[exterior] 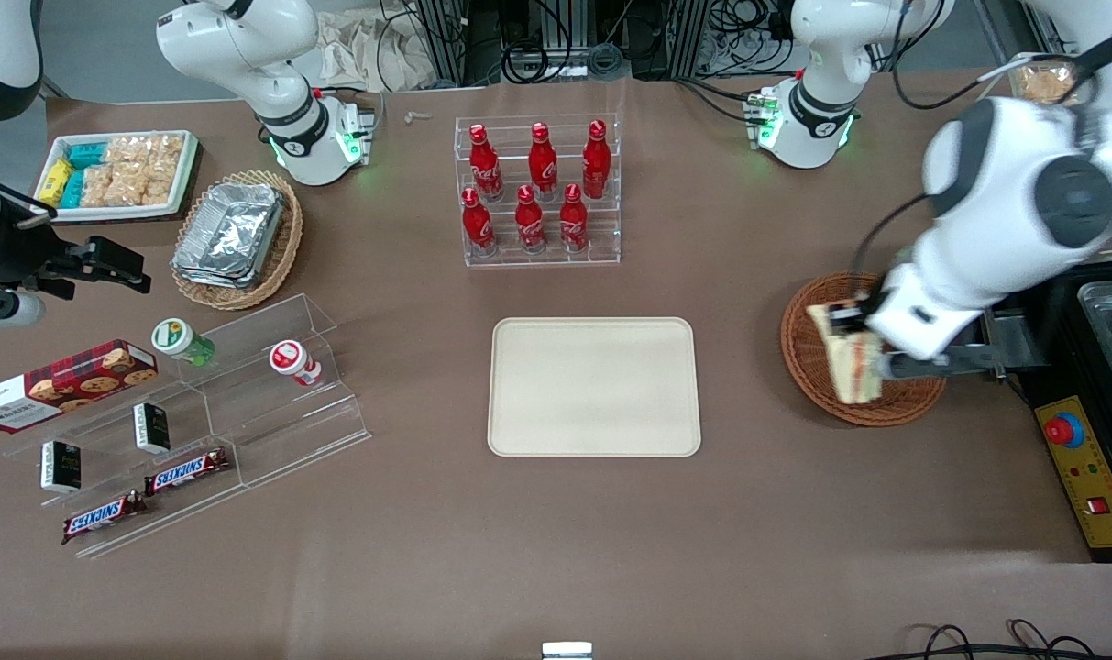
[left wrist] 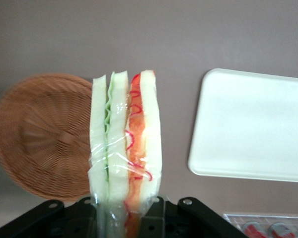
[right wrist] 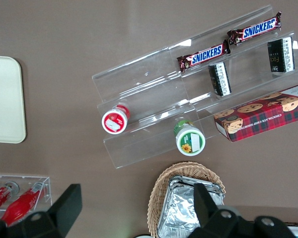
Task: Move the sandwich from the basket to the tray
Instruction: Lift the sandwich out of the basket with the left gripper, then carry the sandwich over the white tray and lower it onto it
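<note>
The sandwich, a wrapped white-bread wedge with red and green filling, is held in my left gripper above the reddish-brown wicker basket at the working arm's end of the table. In the left wrist view the gripper is shut on the sandwich, and the basket lies below it, empty. The cream-beige tray lies flat and bare in the middle of the table, beside the basket; it also shows in the left wrist view.
A clear rack of red bottles stands farther from the front camera than the tray. A tan basket of foil containers, a white snack tray and clear steps with snacks lie toward the parked arm's end. A control box stands beside the reddish-brown basket.
</note>
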Robot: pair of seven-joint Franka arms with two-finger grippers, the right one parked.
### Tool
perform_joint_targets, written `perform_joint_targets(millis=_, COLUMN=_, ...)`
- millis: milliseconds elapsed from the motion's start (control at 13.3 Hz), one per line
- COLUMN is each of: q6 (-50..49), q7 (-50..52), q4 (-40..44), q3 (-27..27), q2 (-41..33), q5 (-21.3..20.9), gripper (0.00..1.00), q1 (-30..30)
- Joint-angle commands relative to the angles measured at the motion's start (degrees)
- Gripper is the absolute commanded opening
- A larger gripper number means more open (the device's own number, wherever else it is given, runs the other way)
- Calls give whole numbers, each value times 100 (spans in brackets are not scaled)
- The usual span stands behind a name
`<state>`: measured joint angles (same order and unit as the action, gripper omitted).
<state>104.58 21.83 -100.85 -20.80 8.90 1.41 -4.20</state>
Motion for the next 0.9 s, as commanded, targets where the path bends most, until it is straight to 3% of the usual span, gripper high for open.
perform_joint_targets(millis=0, q6=377, q7=837, q4=154, q3=41, q2=533, q5=-71, gripper=0, q1=576)
perform_joint_targets(millis=677, q6=3425, q7=1174, q4=-724, q3=59, q2=2027, q5=-62, gripper=0, q1=1718)
perform_joint_targets(millis=827, q6=3552, q7=1184, q4=-787, q3=103, q2=2221, q5=-192, gripper=0, q1=1843)
